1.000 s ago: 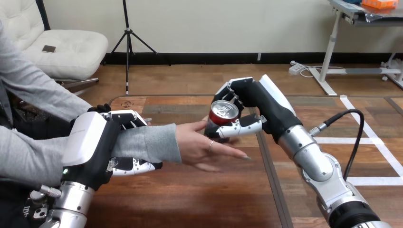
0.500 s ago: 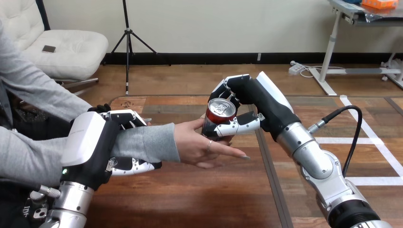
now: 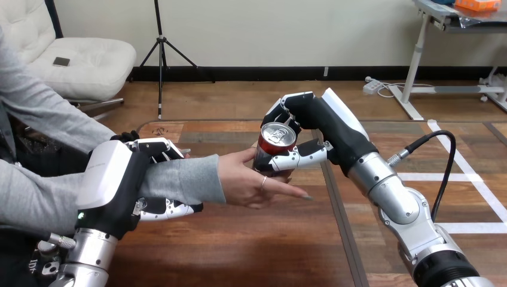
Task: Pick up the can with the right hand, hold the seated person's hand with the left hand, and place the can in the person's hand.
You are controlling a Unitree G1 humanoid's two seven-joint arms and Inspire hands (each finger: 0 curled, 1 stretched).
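A red can (image 3: 274, 145) with a silver top stands upright over the person's hand (image 3: 251, 182), its lower side against the palm. My right hand (image 3: 317, 128) is shut on the can, thumb in front and fingers curled behind it. The person's hand lies palm toward the can over the middle of the wooden table (image 3: 239, 251), thumb rising beside the can. My left hand (image 3: 128, 179) is shut on the person's forearm in its grey sleeve, fingers over the top and thumb underneath.
A dark seam (image 3: 338, 209) runs down the table just right of the person's fingertips. My right forearm (image 3: 406, 215) slants in from the lower right. The table's far edge (image 3: 203, 122) lies beyond the can.
My right hand has kept the can nearly still, by the person's palm. The left hand and the forearm it holds have stayed put.
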